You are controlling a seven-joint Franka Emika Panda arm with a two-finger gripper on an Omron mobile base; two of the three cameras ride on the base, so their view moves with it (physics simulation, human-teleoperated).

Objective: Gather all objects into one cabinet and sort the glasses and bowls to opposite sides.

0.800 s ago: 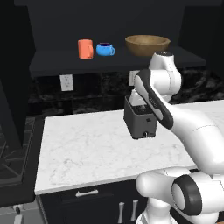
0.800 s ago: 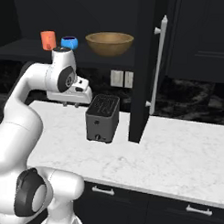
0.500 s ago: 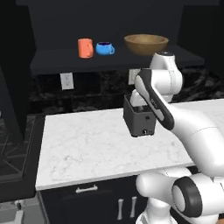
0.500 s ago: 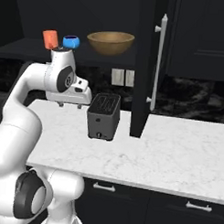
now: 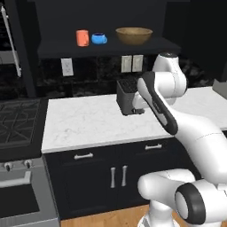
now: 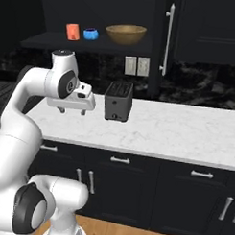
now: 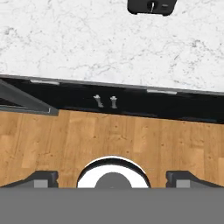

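Note:
On the shelf of the open black cabinet (image 5: 106, 48) an orange cup (image 5: 82, 37) and a blue cup (image 5: 98, 38) stand side by side at the left. The wide wooden bowl (image 5: 134, 35) sits apart to their right. The same shelf shows the orange cup (image 6: 72, 31), blue cup (image 6: 90, 34) and bowl (image 6: 125, 34). The cabinet door (image 6: 160, 49) stands open, edge-on, with its silver bar handle. My gripper (image 6: 72, 111) hangs over the floor in front of the counter, left of the toaster, pointing down. Its fingertips (image 7: 41, 177) are spread wide, open and holding nothing.
A black toaster (image 6: 118, 100) stands on the white marble counter (image 5: 88, 124) below the shelf. Lower cabinets (image 5: 117, 175) with short silver handles front the counter. A stove (image 5: 17, 122) adjoins it on the left. Wood floor (image 7: 113, 135) lies under the hand.
Both base views have pulled back from the counter, so lower cabinets and floor now show. The cups and bowl stay put on the shelf, and the gripper stays open.

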